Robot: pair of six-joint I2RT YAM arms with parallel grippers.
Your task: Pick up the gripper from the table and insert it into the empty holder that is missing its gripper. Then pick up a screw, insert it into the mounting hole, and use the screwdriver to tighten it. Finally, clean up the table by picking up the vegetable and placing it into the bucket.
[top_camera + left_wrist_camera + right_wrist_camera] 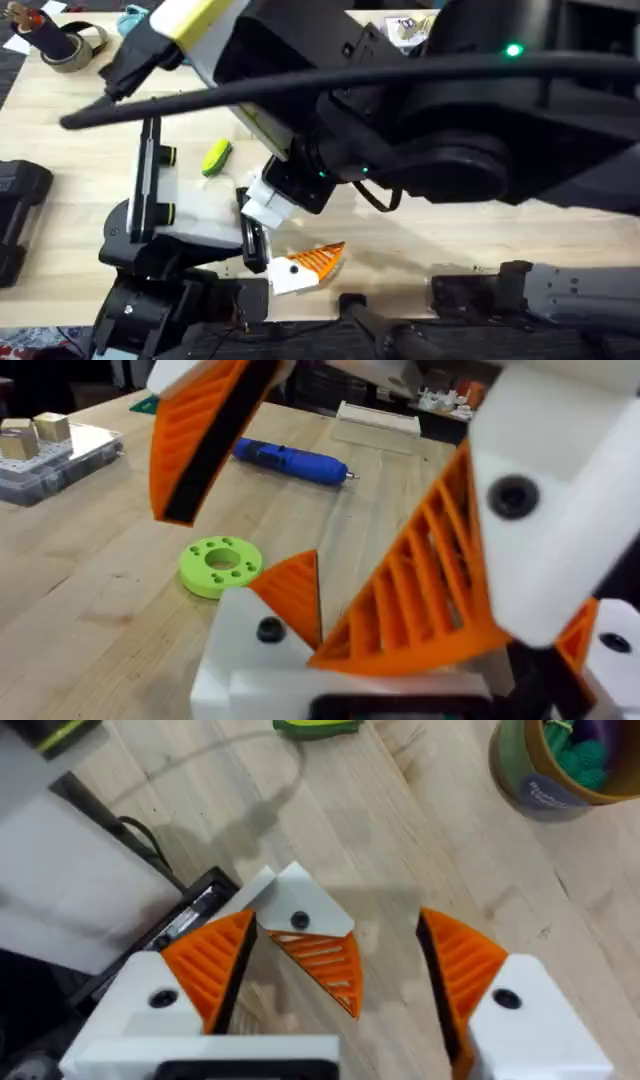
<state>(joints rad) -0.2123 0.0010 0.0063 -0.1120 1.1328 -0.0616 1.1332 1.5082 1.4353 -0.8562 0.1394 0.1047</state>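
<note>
Grasping: right pincer stood wide high above the gripper (lying on the desk, near the holder).
Left pincer: open.
Risk: closing off-centre could push the wedge aside.

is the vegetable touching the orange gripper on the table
Apart. The right wrist view shows a stretch of bare table between the vegetable and the gripper.
</note>
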